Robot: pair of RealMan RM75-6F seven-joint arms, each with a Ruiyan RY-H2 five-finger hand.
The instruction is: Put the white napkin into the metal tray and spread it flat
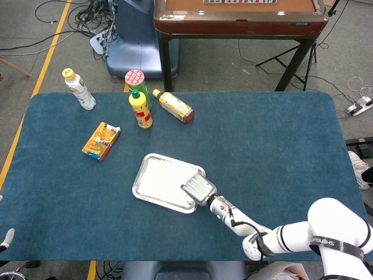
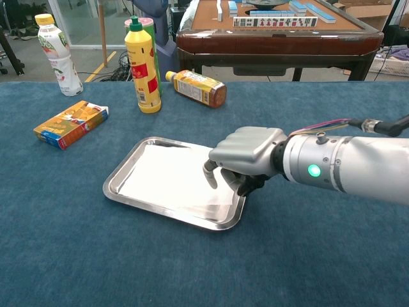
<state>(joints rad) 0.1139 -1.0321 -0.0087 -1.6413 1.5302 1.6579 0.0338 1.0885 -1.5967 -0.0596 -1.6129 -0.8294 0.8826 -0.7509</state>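
The white napkin (image 1: 163,178) (image 2: 167,174) lies spread inside the metal tray (image 1: 139,178) (image 2: 120,190) near the table's front middle, covering most of its floor. My right hand (image 1: 199,189) (image 2: 248,153) hovers over the tray's right end with its fingers curled downward. The fingertips (image 2: 209,176) come down at the napkin's right edge, and nothing is held in the hand. Whether they press the cloth I cannot tell. My left hand just shows at the head view's left edge.
An orange box (image 1: 101,140) lies left of the tray. Behind it stand a yellow bottle (image 1: 140,109), a pink-lidded can (image 1: 135,78) and a white bottle (image 1: 78,88); an amber bottle (image 1: 173,106) lies on its side. A brown table (image 1: 239,17) stands beyond the far edge.
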